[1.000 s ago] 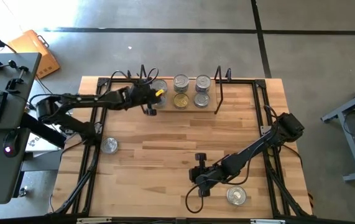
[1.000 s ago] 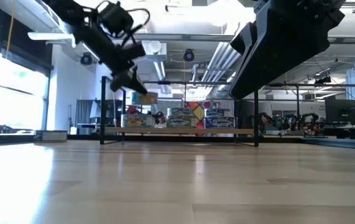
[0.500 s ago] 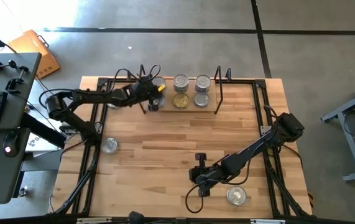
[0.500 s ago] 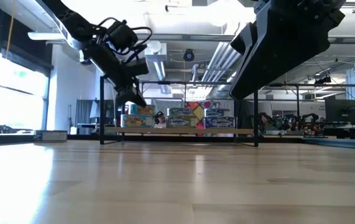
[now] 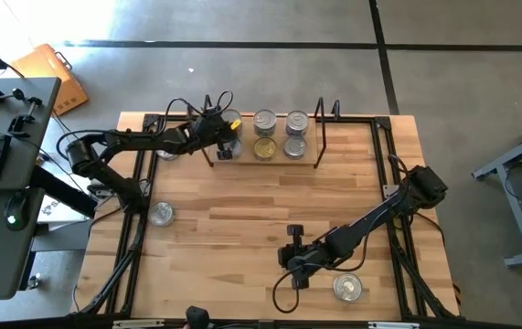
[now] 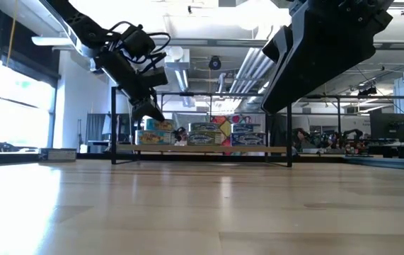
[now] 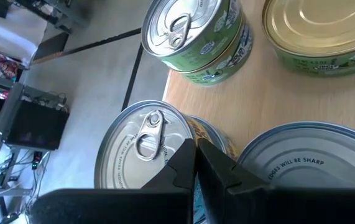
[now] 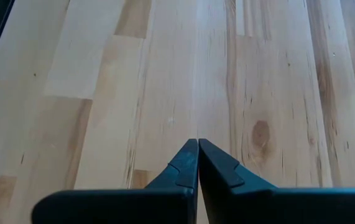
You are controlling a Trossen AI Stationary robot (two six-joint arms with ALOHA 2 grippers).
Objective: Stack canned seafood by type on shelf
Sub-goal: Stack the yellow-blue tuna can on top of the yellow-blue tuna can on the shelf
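Clenched on the rim of a tin at the shelf's (image 5: 308,159) left end, the left jaws (image 5: 225,149) are setting it on top of another; right jaws (image 5: 295,268), clenched too, wait near the desk's front edge by a stray tin (image 5: 347,288).

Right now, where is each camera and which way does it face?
High: overhead, straight down on table, shelf, tins; both arms show.
Low: tabletop height, level toward the shelf; left gripper above it, right arm's bulk close.
Left wrist: over shelf tins, its shut gripper in front.
Right wrist: down on bare table, its shut gripper in front.
Shared: high, low and left wrist all see the shelf tins.
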